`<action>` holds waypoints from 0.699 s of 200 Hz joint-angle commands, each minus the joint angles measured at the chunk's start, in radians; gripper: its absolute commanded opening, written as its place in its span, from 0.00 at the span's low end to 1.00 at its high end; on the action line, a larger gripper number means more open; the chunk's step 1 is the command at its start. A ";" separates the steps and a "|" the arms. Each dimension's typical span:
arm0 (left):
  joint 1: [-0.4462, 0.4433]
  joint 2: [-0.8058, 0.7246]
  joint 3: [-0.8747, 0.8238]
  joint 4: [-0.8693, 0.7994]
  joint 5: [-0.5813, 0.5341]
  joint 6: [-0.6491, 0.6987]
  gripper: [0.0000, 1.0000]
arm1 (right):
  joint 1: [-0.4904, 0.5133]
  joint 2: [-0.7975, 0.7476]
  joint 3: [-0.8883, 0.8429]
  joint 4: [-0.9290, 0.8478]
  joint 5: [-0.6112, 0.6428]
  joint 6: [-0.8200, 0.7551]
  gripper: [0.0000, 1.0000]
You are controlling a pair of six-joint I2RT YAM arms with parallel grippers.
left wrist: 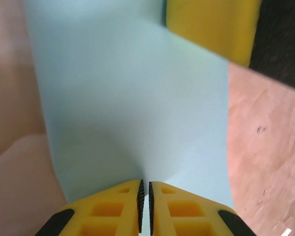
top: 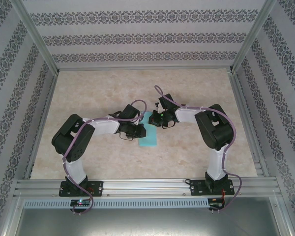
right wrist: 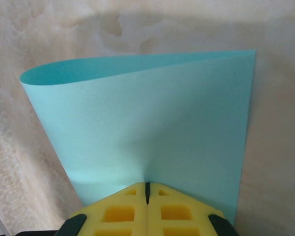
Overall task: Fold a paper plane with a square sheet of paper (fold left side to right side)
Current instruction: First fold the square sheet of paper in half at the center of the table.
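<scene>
The square sheet of paper (top: 150, 138) lies turquoise-blue at the table's middle, between both arms. In the right wrist view the sheet of paper (right wrist: 152, 113) is bent over on itself, with a rounded loop at the left and its edges meeting at the upper right. My right gripper (right wrist: 147, 189) is shut on its far half, and the paper puckers at the tips. My left gripper (left wrist: 144, 192) reaches over the pale sheet (left wrist: 132, 93) from the other side, jaws a little apart. The right (top: 156, 120) gripper is near the sheet's far end, the left over its middle.
A yellow finger of the right gripper (left wrist: 211, 24) shows beyond the sheet in the left wrist view. The beige marbled table (top: 98, 93) is boxed in by patterned walls (top: 137, 34), with an aluminium rail (top: 147, 186) along the near edge.
</scene>
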 commanded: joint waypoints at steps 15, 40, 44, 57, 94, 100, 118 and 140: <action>-0.023 -0.060 -0.078 -0.090 0.003 0.031 0.14 | 0.004 0.034 -0.009 -0.098 0.074 -0.027 0.03; -0.029 -0.100 -0.118 -0.103 0.011 0.032 0.13 | 0.003 0.037 -0.007 -0.103 0.075 -0.029 0.03; -0.029 -0.107 -0.124 -0.105 0.012 0.031 0.13 | 0.003 0.037 -0.007 -0.103 0.075 -0.028 0.03; -0.029 -0.128 -0.140 -0.105 0.020 0.029 0.13 | 0.003 0.038 -0.006 -0.104 0.073 -0.029 0.03; -0.027 -0.190 -0.147 -0.101 0.047 0.021 0.12 | 0.003 0.041 -0.004 -0.108 0.073 -0.031 0.03; -0.025 -0.197 -0.139 -0.099 0.049 0.018 0.12 | 0.003 0.040 -0.005 -0.108 0.070 -0.032 0.03; -0.012 -0.218 -0.117 -0.080 0.058 0.003 0.12 | 0.003 0.040 -0.006 -0.107 0.068 -0.032 0.03; 0.003 -0.203 -0.086 -0.041 0.064 -0.004 0.11 | 0.003 0.040 -0.004 -0.106 0.067 -0.030 0.03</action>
